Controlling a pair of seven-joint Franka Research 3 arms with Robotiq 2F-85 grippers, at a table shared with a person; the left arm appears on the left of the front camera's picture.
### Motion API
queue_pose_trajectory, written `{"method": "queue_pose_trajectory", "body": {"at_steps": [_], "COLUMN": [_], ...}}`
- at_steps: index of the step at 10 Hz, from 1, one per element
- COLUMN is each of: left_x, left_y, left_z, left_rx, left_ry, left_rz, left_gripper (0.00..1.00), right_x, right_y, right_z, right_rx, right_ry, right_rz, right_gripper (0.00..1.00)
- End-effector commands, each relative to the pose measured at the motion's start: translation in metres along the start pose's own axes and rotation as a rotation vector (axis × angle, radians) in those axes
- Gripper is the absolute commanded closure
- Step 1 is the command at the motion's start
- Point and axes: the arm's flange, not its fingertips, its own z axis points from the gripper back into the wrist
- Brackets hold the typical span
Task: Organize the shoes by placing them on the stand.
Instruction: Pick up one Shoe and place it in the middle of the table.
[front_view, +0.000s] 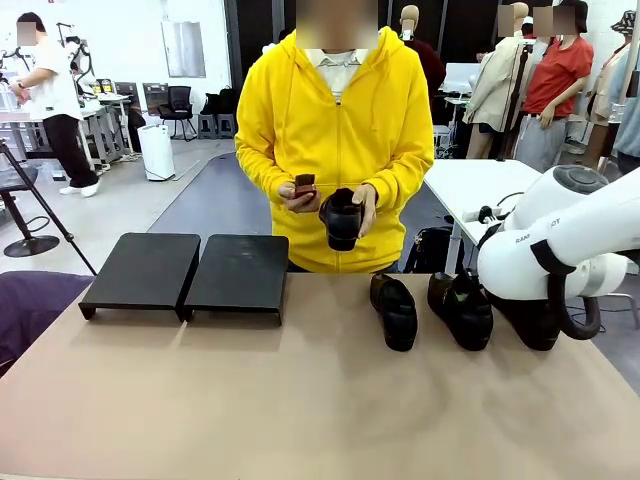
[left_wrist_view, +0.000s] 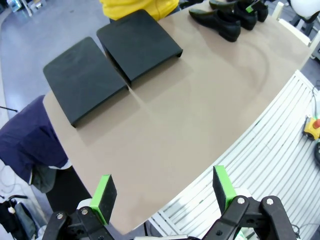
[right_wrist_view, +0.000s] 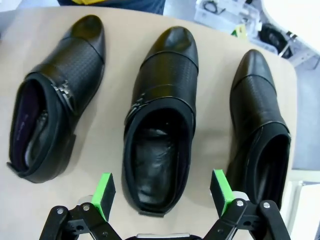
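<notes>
**Right gripper spread over the middle shoe; left gripper wide open at the table edge**

At the bottom centre of the right wrist view, the right gripper (right_wrist_view: 162, 192) hangs with its green pads (right_wrist_view: 104, 194) held wide apart. They flank the heel opening of the middle shoe (right_wrist_view: 162, 115), and I cannot tell whether they touch it. Three shoes (front_view: 395, 310) lie side by side at the right of the front view. There the white right arm (front_view: 560, 240) enters from the right edge and covers part of the rightmost one. Dark letters on its casing are cut off and unreadable.

The left gripper (left_wrist_view: 163, 191), at the bottom of the left wrist view, is likewise spread wide, gripping nothing, above the near edge of the tan table (left_wrist_view: 200, 125). Two black stands sit side by side at left centre of the front view. Behind the table a person (front_view: 335, 110) cups a fourth shoe (front_view: 342, 218) in the left hand (front_view: 365, 207) and pinches a small dark red object (front_view: 304, 186) in the right hand (front_view: 292, 197).
</notes>
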Motion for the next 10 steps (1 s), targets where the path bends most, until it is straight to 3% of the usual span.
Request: {"method": "queue_pose_trajectory", "body": {"at_steps": [1, 4, 10], "left_x": [-0.001, -0.001, -0.001], "left_y": [-0.002, -0.002, -0.002], "left_z": [0.002, 0.002, 0.002], "left_rx": [-0.012, -0.012, -0.012], "left_ry": [-0.002, -0.002, -0.002], "left_rz": [0.0, 0.0, 0.0], "left_gripper": [0.0, 0.0, 0.0], "right_x": [0.006, 0.008, 0.013], "right_y": [-0.009, -0.03, -0.049], "right_z": [-0.016, -0.04, -0.067], "right_rx": [0.006, 0.042, 0.083], "right_ry": [-0.002, -0.065, -0.053], "right_rz": [-0.056, -0.1, -0.171], "right_gripper": [0.0, 0.0, 0.0]}}
